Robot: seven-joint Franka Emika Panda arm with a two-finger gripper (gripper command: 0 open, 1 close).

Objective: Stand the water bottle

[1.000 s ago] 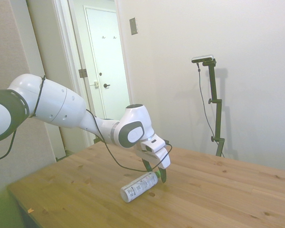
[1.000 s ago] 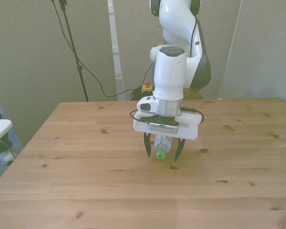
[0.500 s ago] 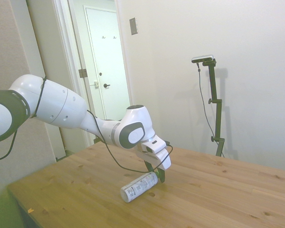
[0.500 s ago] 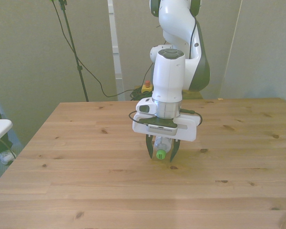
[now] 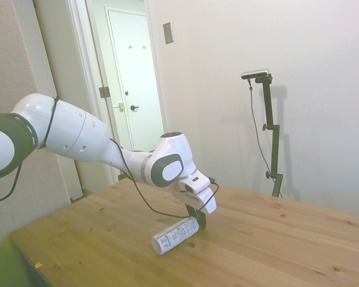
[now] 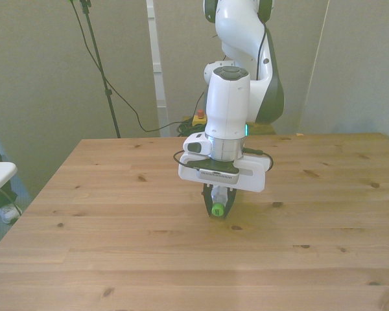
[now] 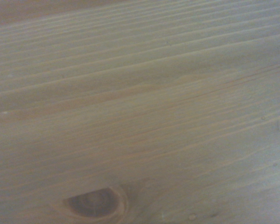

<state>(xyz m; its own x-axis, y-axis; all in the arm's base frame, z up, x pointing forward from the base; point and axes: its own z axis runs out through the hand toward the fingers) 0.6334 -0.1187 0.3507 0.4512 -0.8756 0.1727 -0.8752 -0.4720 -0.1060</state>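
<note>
A: Where is the water bottle?
B: Lying on its side on the wooden table, green cap toward the front camera.
A: And the gripper?
B: Low over the cap end, fingers clamped on the neck.
A: Anything nearby?
B: Only bare boards; the wrist view shows blurred wood grain and a dark knot.

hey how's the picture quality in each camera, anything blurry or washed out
Side view: bright and a bit washed out, soft, yet the water bottle reads clearly. Front view: sharper, even light, with the end effector around the bottle's cap end. Wrist view: hazy and out of focus, only the table grain and a knot.
</note>
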